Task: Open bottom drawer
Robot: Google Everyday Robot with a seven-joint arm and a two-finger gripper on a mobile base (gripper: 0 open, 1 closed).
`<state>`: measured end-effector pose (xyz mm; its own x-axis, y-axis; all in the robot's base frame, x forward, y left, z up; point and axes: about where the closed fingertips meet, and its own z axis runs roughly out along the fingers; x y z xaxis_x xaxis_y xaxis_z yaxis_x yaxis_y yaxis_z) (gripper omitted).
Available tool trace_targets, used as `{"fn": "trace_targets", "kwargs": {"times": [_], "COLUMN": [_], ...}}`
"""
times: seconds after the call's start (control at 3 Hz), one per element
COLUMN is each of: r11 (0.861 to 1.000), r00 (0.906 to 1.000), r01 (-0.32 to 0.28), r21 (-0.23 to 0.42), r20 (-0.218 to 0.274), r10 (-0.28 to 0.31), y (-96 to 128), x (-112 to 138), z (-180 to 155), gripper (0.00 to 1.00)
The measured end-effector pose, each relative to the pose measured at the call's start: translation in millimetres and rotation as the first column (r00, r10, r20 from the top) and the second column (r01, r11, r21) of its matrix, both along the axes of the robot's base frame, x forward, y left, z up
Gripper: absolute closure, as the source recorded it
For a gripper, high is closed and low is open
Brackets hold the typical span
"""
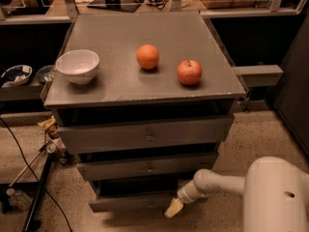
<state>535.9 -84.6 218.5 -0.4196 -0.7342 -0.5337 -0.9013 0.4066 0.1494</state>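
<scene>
The bottom drawer (128,202) is the thin grey strip at the foot of the grey cabinet, below the two taller drawer fronts. It stands a little proud of the cabinet body, with a dark gap above it. My gripper (174,207) hangs at the end of the white arm (217,183), low and just in front of the drawer's right part, its pale tip pointing down and left. The drawer's knob is hidden or too faint to make out.
On the cabinet top (116,83) sit a white bowl (77,65), an orange (147,56) and a red apple (189,72). The middle drawer (147,167) and top drawer (147,135) lie above. Black cables and a stand leg (36,199) lie on the floor at left.
</scene>
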Motion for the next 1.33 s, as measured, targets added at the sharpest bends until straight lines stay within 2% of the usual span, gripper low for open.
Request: {"fn": "trace_targets", "kwargs": {"times": [0.67,1.0,1.33], "r11": [0.998,0.998,0.998], "r00": [0.998,0.9979,0.9982], "r01": [0.02,0.022,-0.016], "r21": [0.057,0.058,0.053], "r20": [-0.061,-0.063,-0.057], "r10": [-0.017,-0.019,0.019], "y": [-15,-16,-8], "x": [-29,-30,-31], "z": [1,1,-6], "gripper": [0.0,0.0,0.0]}}
